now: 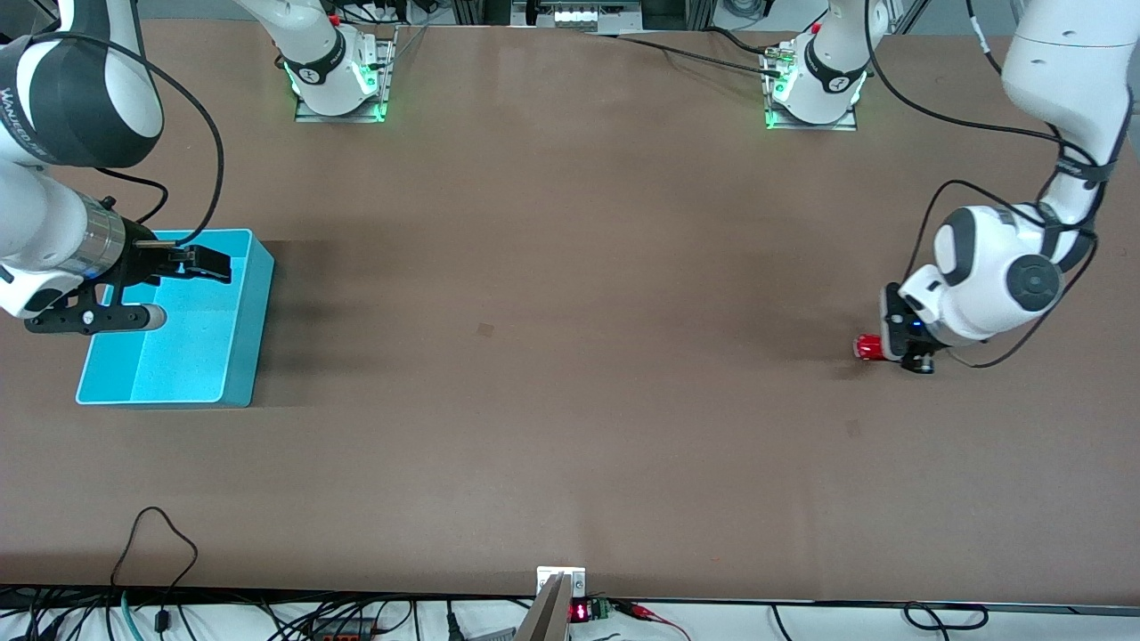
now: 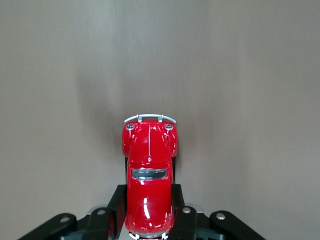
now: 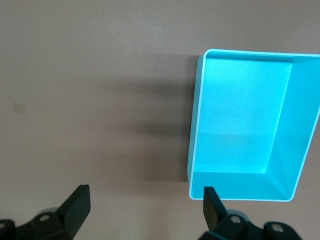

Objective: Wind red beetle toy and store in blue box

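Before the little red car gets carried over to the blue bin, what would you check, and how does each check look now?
1. Left gripper shut on the red beetle toy: ok.
2. Toy centred between the jaws: ok.
3. Toy wound up: cannot tell.
4. Blue box upright, nothing in it: ok.
5. Right gripper clear of the box: not ok, it hangs open over it.
6. Table between toy and box free of obstacles: ok.

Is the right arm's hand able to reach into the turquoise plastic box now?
Probably yes: the right hand hangs open over the turquoise plastic box, which looks empty and uncovered.
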Tool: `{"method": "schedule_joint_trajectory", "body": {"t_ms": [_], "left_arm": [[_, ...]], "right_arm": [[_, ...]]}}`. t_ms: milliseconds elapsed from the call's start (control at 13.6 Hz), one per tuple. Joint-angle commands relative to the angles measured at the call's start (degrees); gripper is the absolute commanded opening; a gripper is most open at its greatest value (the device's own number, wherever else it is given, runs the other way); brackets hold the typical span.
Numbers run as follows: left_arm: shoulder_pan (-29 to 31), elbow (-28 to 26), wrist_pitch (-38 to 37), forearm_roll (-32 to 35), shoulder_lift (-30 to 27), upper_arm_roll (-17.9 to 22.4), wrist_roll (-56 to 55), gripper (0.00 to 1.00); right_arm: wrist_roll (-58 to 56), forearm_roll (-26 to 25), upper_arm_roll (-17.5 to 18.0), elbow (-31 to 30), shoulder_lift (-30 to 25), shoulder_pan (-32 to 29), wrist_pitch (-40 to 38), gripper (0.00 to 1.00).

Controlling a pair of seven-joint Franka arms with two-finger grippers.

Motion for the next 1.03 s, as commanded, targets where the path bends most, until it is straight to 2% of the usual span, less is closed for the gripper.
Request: {"method": "schedule_joint_trajectory", "body": {"t_ms": [0,147,810,884,957], "left_arm": [[4.49,1.64,-0.06,0.86,2.27,-0.31,4.63,0.22],[6.78,2.52,-0.06,0.86,3.14,-0.31,7.10,0.22],[7.84,3.85,0.03,0.86,4.56,-0.31,7.99,0.23],[7.84,3.85,0.03,0.86,4.47,-0.40,7.99,0.26],[7.93,3.85,0.20,0.42,4.47,-0.40,7.90,0.52]], "right_arm": [[-1.10,-0.01,-0.04,0.19,-0.18,0.15,-0.83,1.00],[-1.18,-0.01,-0.04,0.19,-0.09,0.24,-0.83,1.00],[-0.30,0.08,-0.04,0.19,-0.18,2.78,-1.62,1.00],[-0.04,0.08,-0.04,0.19,-0.18,2.87,-1.62,1.00],[-0.04,0.08,-0.04,0.19,-0.18,3.31,-1.62,1.00]]}}
